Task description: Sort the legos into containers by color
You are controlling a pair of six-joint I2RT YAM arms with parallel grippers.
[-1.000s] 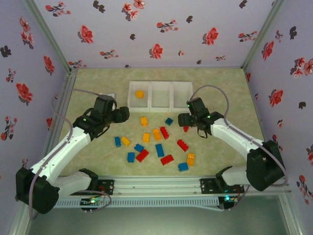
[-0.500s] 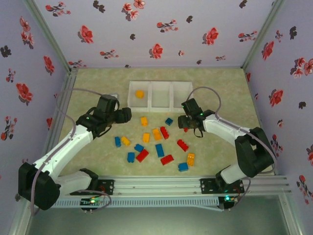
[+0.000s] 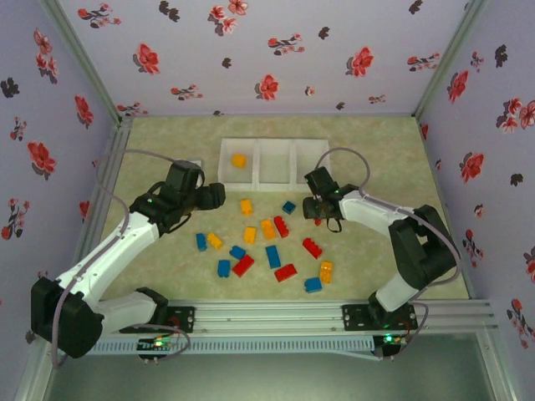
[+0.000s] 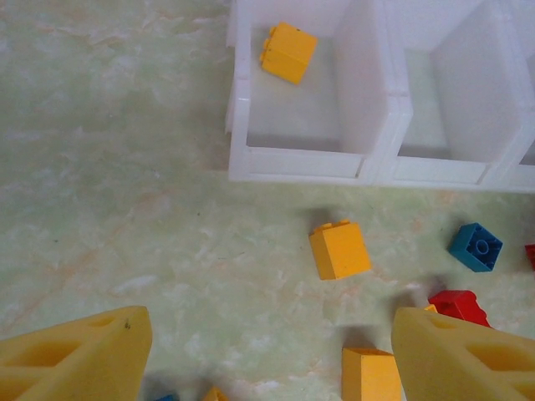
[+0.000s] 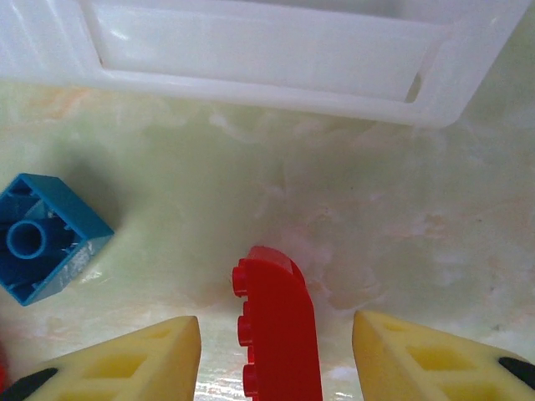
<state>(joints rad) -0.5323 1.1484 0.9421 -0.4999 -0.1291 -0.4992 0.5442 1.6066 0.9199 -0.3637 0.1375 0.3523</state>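
- The right end effector is down at the table, with one finger on each side of a red brick. You can see a gap on both sides, so it's only bracketing the brick and nothing's held.
- That red brick lies flat on the table just on the near side of the row of bins, with a blue brick to its left. It runs lengthwise between the fingers, which I reckon is on purpose, so the squeeze lands across the narrow sides.
- The left end effector hangs over the left part of the pile, fingers spread wide with nothing between them. It looks down on an orange brick sitting just near of the left bin, so my guess is that's its pick.
- The left bin already has one orange piece in it, so that's clearly the orange one. I can't see anything in the other two. Red's home isn't fixed yet, though the right bin is closest to the red brick.
- The other loose bricks, a mix of orange, red and blue, sit between the two arms. Early days, I'd say.
- One worry is that the brick is tiny next to those fingers, so an off-centre squeeze could twist it or make it skid.
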